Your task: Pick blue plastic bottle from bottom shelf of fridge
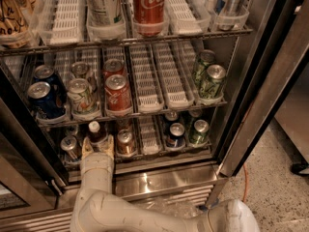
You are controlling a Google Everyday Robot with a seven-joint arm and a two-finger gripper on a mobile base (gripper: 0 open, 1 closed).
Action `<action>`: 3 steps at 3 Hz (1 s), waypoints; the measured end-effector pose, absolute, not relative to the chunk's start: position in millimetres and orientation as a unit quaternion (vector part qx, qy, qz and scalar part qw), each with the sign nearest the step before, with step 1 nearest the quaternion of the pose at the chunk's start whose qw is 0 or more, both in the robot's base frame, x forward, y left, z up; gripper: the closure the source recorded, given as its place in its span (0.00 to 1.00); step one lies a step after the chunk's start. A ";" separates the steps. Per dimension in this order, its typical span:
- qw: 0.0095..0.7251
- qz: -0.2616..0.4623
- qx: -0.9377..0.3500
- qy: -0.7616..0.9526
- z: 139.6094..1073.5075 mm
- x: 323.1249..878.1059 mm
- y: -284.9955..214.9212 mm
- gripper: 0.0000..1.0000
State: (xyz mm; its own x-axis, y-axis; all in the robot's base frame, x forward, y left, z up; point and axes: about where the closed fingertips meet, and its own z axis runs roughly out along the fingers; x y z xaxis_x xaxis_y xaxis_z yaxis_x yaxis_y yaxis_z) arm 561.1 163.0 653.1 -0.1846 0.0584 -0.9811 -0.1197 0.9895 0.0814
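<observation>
Camera view shows the gripper (pixel 98 145) reaching into the fridge (pixel 164 180), set around the blue plastic bottle (pixel 98 136) at the front left of the bottom shelf (pixel 148 138); whether it has clamped yet, I cannot tell. That bottle looks light, smooth and somewhat squeezable, so I'd grip it mid-body, below the white cap, with gentle pressure.

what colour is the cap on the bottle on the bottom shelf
White cap, clearest in the camera view; the gripper is at that bottle.
</observation>
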 end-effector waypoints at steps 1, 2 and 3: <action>0.644 0.074 -0.034 0.761 676.4 544.9 137.2 1.00; 0.644 0.076 -0.040 0.761 676.8 541.8 139.9 1.00; 0.630 0.094 -0.033 0.770 671.4 492.4 116.3 1.00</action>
State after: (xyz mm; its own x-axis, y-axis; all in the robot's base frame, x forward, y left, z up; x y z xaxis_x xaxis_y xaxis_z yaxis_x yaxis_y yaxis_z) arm 492.4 116.3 671.4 -0.2028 0.0674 -0.9769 -0.1699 0.9801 0.1028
